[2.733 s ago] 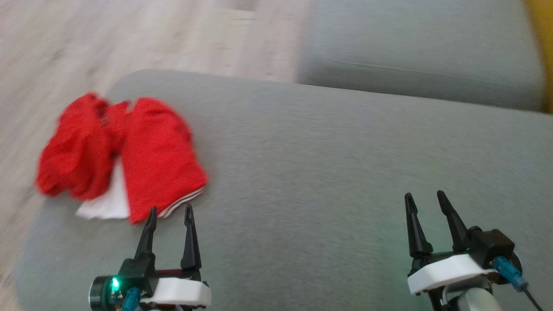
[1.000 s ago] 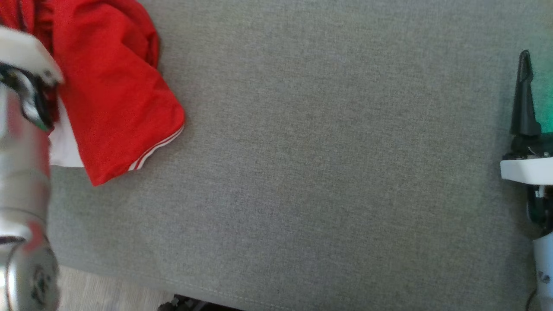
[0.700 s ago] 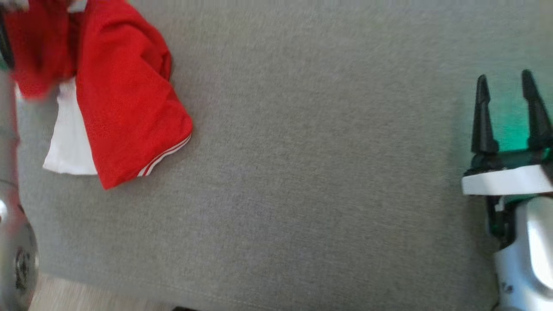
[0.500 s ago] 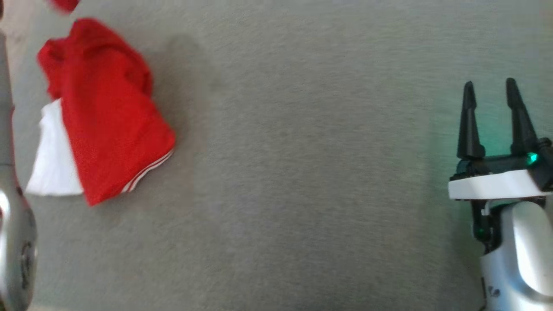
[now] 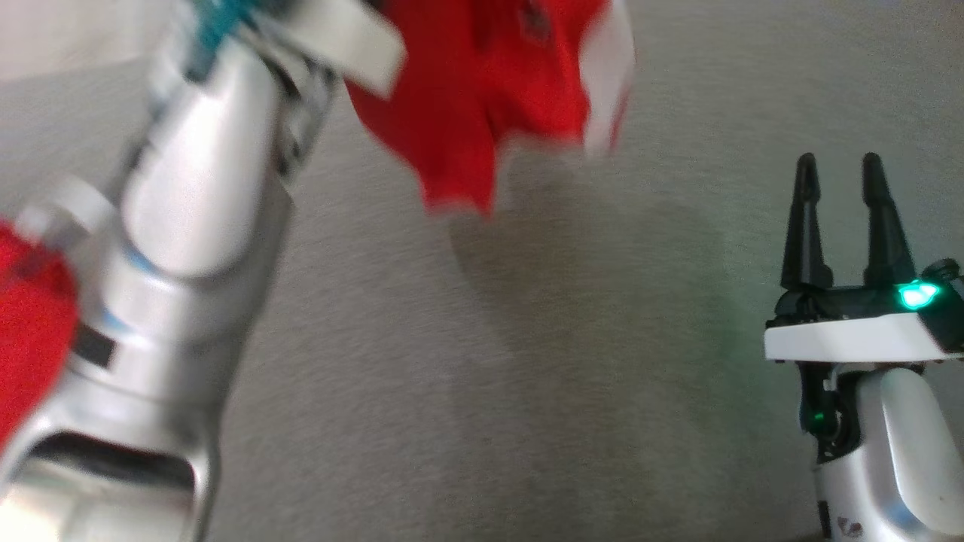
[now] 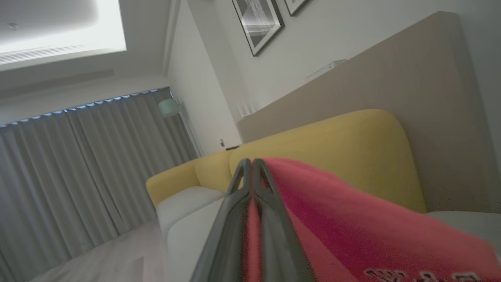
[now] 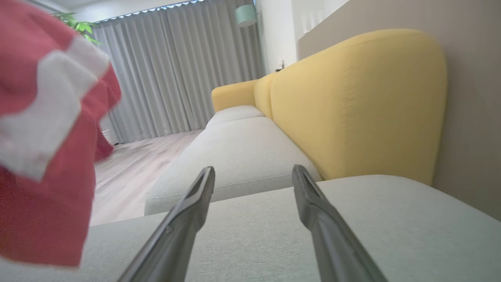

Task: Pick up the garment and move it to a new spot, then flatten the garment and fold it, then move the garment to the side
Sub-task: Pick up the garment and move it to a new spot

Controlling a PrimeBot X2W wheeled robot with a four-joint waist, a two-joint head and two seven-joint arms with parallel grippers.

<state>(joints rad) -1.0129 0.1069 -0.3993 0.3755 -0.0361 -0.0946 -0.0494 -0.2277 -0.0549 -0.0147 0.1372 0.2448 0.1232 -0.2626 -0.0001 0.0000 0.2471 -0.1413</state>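
Note:
A red garment with white trim hangs in the air above the grey cushion, top centre of the head view, blurred. My left arm rises at the left, its wrist beside the cloth. In the left wrist view my left gripper is shut on the red garment, which drapes off to the right of the fingers. My right gripper stands open at the right, apart from the cloth. The right wrist view has its fingers spread over the cushion, with the hanging garment at the left.
A second grey seat cushion lies beyond this one. A yellow sofa back rises to the right of it. Wooden floor and grey curtains lie farther off to the left.
The garment lay on the cushion's left part; now my left gripper has lifted it and carried it right, toward the middle. The head camera has shifted. The right gripper stays open.

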